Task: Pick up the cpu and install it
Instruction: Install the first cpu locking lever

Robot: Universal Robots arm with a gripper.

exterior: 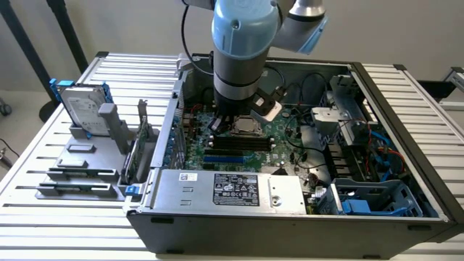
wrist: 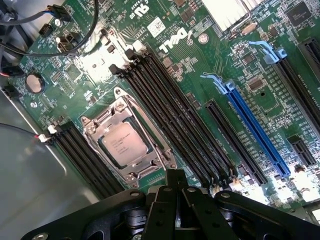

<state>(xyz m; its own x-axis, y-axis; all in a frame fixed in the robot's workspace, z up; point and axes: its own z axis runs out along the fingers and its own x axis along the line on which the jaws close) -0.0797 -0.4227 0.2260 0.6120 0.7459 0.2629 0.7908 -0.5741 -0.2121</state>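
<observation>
The cpu (wrist: 121, 144) is sitting in its socket, light, rigid, fragile, best taken by its edges; the gripper (wrist: 175, 195) is hovering closed, empty, at its five o'clock

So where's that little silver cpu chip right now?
The cpu sits in its metal-framed socket on the green motherboard, right beside the black memory slots. In the exterior view it lies mid-case, just below the robot's arm.
</observation>
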